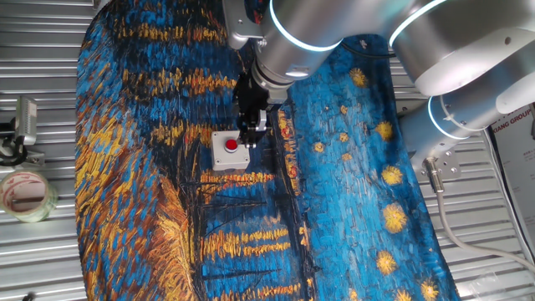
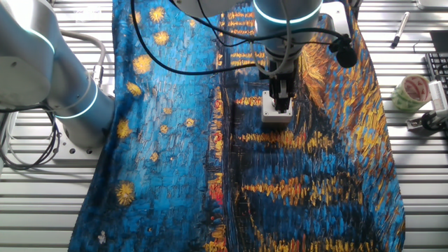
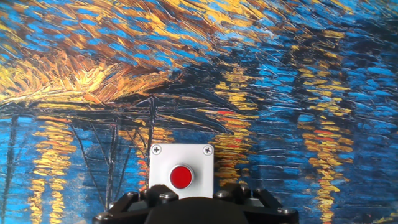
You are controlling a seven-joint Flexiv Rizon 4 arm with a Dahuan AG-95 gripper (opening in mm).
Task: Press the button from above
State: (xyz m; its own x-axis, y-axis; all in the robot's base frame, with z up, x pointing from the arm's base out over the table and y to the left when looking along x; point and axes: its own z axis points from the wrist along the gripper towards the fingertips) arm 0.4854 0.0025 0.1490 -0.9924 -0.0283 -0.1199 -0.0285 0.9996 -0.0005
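The red button [image 1: 231, 145] sits in the top of a small light-grey square box [image 1: 219, 159] on the painted cloth. My gripper [image 1: 251, 134] hangs just above the box's far right side, fingers pointing down, very close to the box top. In the other fixed view the gripper [image 2: 281, 103] covers most of the box [image 2: 269, 114] and hides the button. In the hand view the button [image 3: 181, 177] and box [image 3: 163, 160] lie near the bottom centre, just ahead of the gripper's black body [image 3: 193, 210]. No view shows the gap between the fingertips.
A blue and orange painted cloth [image 1: 351, 209] covers the slatted metal table. A tape roll [image 1: 25, 194] lies off the cloth and also shows in the other fixed view [image 2: 411, 91]. The arm's base [image 2: 77, 105] stands beside the cloth. A pen [image 2: 399, 29] lies at the table's edge.
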